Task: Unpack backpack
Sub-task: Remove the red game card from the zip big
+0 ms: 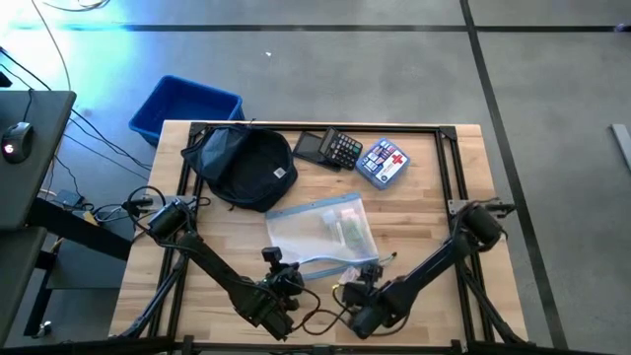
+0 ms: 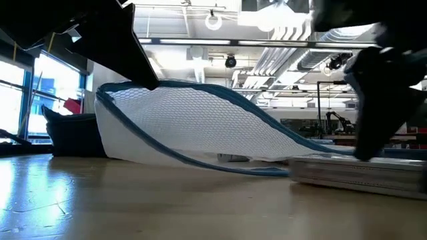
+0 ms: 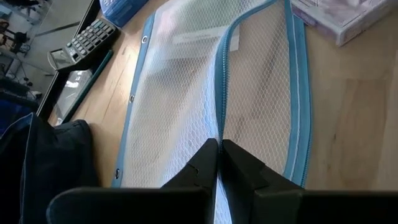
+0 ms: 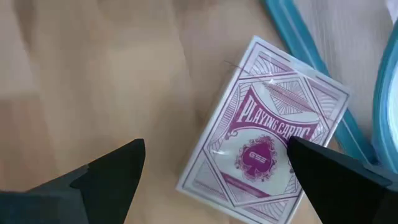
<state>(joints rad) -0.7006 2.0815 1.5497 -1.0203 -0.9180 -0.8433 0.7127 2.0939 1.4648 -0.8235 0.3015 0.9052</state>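
The dark navy backpack [image 1: 242, 168] lies at the table's far left and also shows in the left wrist view [image 3: 43, 162]. A clear mesh pouch with blue trim [image 1: 320, 235] lies mid-table, and my left gripper [image 3: 219, 155] is shut on its near end. A purple-and-white playing-card box [image 4: 267, 140] lies flat on the wood beside the pouch's near right corner [image 2: 360, 175]. My right gripper [image 4: 217, 171] points down over the box, open wide, one finger off the box's side and one over its corner. Whether it touches the box does not show. My left gripper pinches the mesh pouch at its zipper edge [image 3: 220, 127] between the two shut fingers, which slant down from the table's near side and lie along the zipper. The held near end is raised in an arch [image 2: 200, 120], while the pouch's far end rests on the table.
A calculator [image 1: 342, 148], a black flat device [image 1: 311, 146] and a blue first-aid pouch with a red cross [image 1: 383, 161] lie at the far middle. A bright blue bin [image 1: 185, 106] stands off the table's far left corner. Bare wood lies at the near left and right.
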